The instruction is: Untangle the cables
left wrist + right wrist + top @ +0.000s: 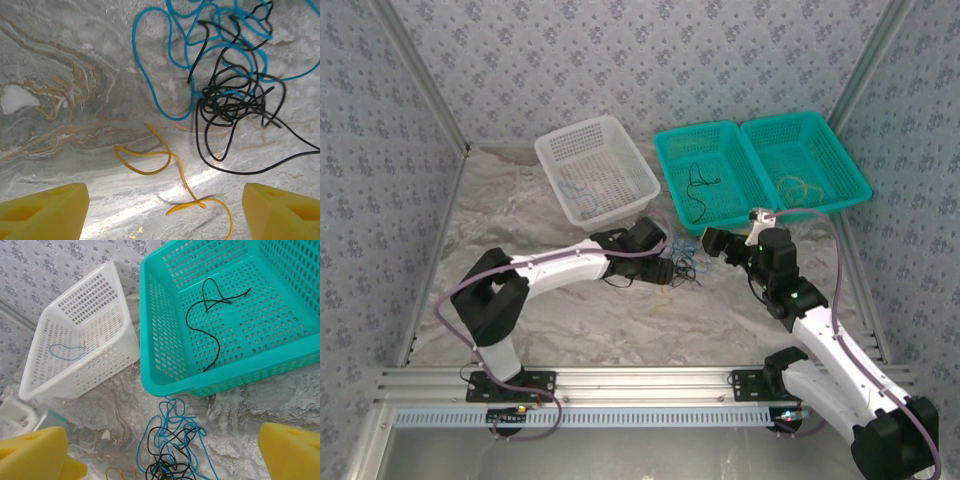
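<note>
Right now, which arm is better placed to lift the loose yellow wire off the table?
Left, probably. The left fingers sit open either side of the yellow wire, which lies beside the blue-and-black tangle. The right fingers hang over the tangle, with the yellow wire at their view's edge.

Left hand (162, 212) spread, right hand (162, 455) spread

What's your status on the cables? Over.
Left gripper open over the yellow cable; right gripper open, empty. Blue and black cables knotted on the table. Teal basket close behind.
</note>
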### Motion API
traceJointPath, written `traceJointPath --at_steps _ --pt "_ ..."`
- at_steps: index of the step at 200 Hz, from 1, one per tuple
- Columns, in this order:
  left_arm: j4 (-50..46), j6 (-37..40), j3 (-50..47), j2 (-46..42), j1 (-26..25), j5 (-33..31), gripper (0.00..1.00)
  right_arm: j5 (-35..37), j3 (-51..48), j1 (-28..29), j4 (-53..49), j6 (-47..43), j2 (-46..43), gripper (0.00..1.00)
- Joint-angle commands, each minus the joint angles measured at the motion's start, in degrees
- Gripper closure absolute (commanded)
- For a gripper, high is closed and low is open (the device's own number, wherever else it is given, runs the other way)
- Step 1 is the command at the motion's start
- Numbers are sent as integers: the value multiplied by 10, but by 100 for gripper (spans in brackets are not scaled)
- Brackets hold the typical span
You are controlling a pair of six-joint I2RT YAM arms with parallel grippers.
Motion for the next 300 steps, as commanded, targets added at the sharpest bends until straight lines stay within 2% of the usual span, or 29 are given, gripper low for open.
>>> traceJointPath --at_steps 1,38,78,94,111,129,162,182,206,235,266,300 --pt "-56 3 32 21 -3 -7 25 -23 -5 3 6 8 0 0" --pt "-82 -11 61 55 -3 -12 39 -21 -14 4 15 5 0 0" --pt "-89 -16 85 82 -1 -20 52 -125 -22 8 36 -56 14 0" --pt "-94 -19 95 94 2 -17 65 -141 -31 27 44 -87 15 0" --pt "-89 -23 94 93 8 -13 84 -133 -46 58 51 -123 13 1" --pt "-57 -25 74 71 13 -3 100 -115 -64 86 62 -143 13 10" --pt "-2 -14 46 15 26 29 100 -124 -87 114 84 -182 15 13" --pt "61 -15 13 -32 42 86 100 -138 -94 135 99 -220 18 14" --pt "108 -17 -3 -67 58 152 100 -114 -108 158 146 -239 34 15" --pt "118 -6 5 -79 63 206 100 -81 -115 167 227 -217 73 14" --pt "171 -9 -7 -91 63 257 100 -29 -120 167 323 -167 128 10" --pt "218 -2 -30 -111 63 274 100 30 -111 168 394 -140 200 4"
